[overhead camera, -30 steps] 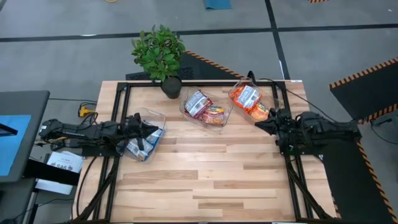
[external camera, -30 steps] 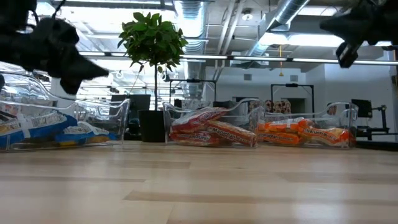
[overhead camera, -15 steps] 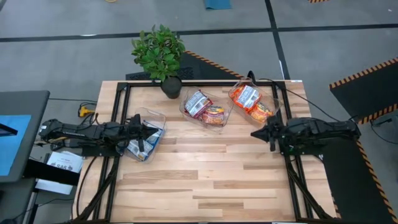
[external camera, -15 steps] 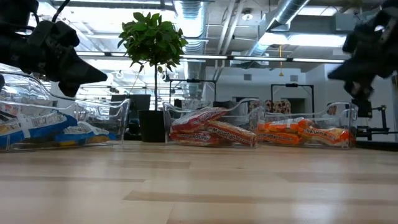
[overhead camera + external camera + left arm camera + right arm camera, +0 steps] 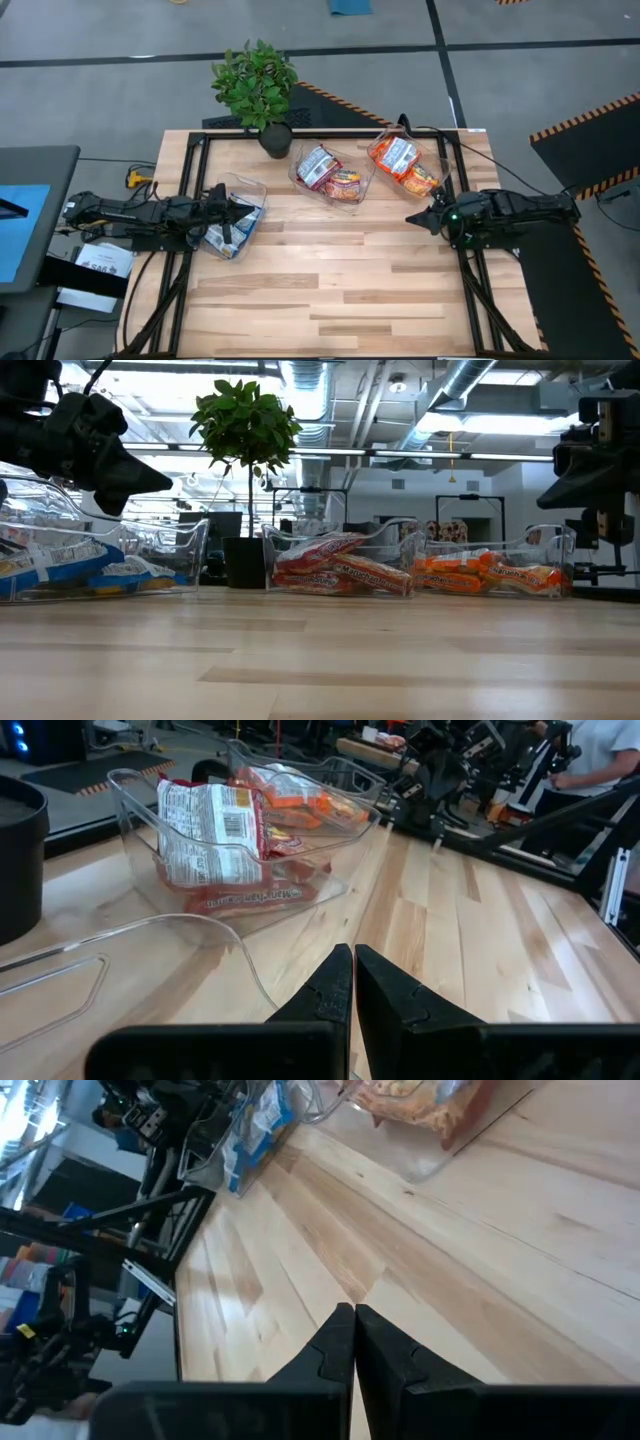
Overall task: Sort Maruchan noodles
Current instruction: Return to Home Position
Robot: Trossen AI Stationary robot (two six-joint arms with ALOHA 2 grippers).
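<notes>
Three clear bins stand along the table's far half and hold all the packets I can see. Blue-and-white packets (image 5: 228, 232) lie in the left bin, red-and-white ones (image 5: 335, 178) in the middle bin, orange ones (image 5: 408, 165) in the right bin. My left gripper (image 5: 252, 209) hovers shut over the left bin's rim (image 5: 200, 920), pointing at the middle bin (image 5: 215, 840). My right gripper (image 5: 410, 218) is shut and empty. It hangs above bare wood just on the near side of the orange bin (image 5: 480, 575) and points toward the table's left.
A potted plant (image 5: 258, 90) stands at the far edge, behind the bins. Black frame rails (image 5: 465, 290) run along both sides of the table. Bare wood (image 5: 330, 270) fills the middle and near part. A person's sleeve (image 5: 600, 740) shows beyond the table.
My right gripper has drawn back from beside the orange bin toward the near edge and come down, as the low view shows. It now sits lower, over the bare wood. The packets and bins have stayed put.
</notes>
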